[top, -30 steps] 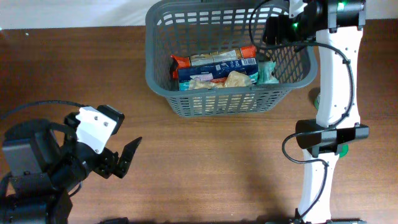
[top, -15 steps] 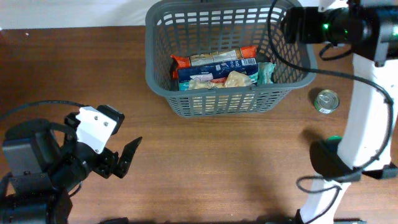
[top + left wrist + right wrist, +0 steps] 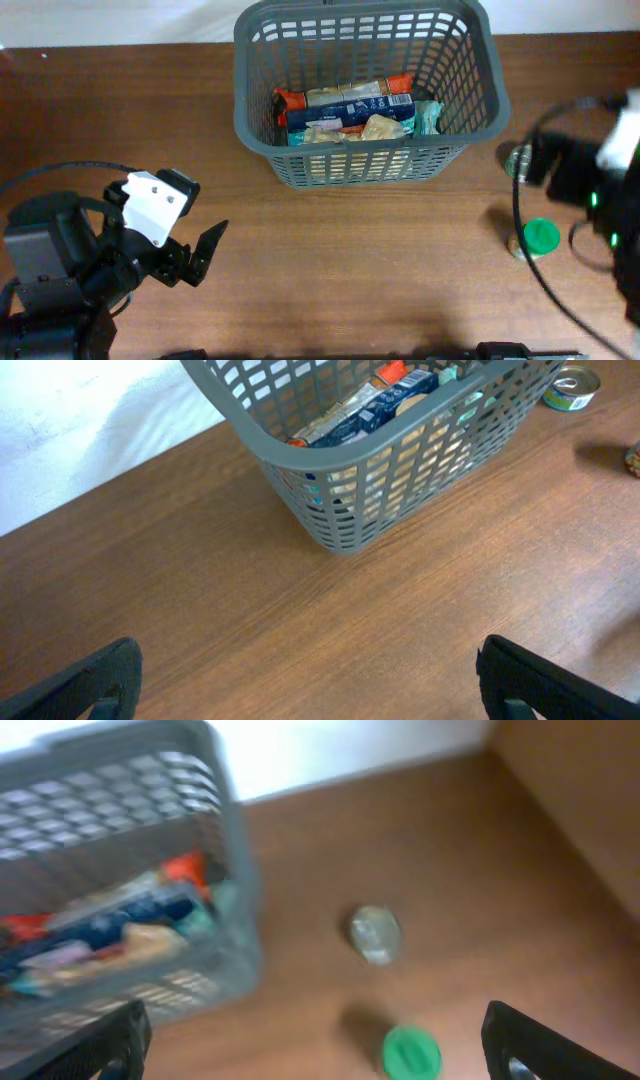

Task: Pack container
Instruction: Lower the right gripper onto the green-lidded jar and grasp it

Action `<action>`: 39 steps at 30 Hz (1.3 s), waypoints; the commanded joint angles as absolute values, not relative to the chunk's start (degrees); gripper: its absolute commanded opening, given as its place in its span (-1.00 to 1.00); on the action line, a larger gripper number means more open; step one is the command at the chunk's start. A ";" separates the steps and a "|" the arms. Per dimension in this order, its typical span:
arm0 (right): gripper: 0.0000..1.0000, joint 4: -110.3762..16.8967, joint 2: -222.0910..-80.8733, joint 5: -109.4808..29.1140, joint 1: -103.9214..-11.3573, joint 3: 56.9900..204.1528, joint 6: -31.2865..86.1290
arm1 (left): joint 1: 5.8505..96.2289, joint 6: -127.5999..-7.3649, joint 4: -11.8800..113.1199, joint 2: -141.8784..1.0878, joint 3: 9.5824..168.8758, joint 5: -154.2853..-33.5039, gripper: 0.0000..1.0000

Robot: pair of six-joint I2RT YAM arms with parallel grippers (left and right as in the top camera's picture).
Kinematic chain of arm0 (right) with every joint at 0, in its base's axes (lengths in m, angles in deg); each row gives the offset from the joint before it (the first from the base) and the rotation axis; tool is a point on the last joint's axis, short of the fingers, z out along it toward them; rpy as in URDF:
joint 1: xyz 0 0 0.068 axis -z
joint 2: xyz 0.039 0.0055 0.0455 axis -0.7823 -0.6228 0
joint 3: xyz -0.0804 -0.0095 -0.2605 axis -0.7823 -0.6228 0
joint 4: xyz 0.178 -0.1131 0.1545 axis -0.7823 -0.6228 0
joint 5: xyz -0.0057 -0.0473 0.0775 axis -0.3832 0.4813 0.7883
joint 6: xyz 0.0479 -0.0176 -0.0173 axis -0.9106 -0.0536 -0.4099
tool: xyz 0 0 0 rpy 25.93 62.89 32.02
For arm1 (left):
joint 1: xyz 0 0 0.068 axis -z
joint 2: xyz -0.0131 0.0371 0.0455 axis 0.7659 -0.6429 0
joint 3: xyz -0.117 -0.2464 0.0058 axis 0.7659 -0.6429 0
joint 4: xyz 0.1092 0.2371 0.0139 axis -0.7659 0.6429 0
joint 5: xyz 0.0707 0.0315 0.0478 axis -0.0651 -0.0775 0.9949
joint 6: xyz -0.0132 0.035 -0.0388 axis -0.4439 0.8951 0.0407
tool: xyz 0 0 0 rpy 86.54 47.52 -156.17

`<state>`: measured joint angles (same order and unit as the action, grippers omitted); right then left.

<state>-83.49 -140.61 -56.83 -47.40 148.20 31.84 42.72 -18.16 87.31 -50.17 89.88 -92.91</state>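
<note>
1. right arm [image 3: 590, 190] has swung off the container [image 3: 360, 165]'s far right corner and out to the table [image 3: 350, 270]'s right edge, baring the whole rim; left arm [image 3: 50, 255] has not shifted.
2. container stands upright at the far middle of the table, well apart from both arms; packets [image 3: 345, 100] lie side by side across its floor, with much room free.
3. left gripper [image 3: 195, 258] hovers over bare wood near the front left, fingers spread wide and empty; right gripper [image 3: 320, 1055] is likewise released, its fingers at the frame's corners with nothing between them.
4. judging by this, packing is partly done; a tin can [image 3: 515, 160] just beside the container's right wall and a green-capped item [image 3: 541, 236] nearer the front look to be what is left.
5. overhead half hides the can behind the right arm's cable; the right wrist view, though blurred, shows can and green cap in full, apart from each other; the left wrist view shows the can's closed top but not the cap; whether the green-capped item is a jar or a bottle i cannot tell.
</note>
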 commanded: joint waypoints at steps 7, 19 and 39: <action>0.98 -81.85 -126.14 -58.10 -33.56 119.92 22.26 | 42.31 -17.22 87.22 -49.99 90.41 -93.92 0.98; 0.98 -72.35 -136.43 -56.43 -29.21 105.71 12.23 | 42.31 -17.22 87.22 -49.99 90.41 -93.92 0.98; 0.98 -58.36 -162.64 -56.17 -29.28 105.71 10.81 | 42.31 -17.22 87.22 -49.99 90.41 -93.92 0.98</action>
<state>-59.62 -160.04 -56.28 -29.70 105.97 11.51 42.72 -18.16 87.18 -50.17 89.88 -92.91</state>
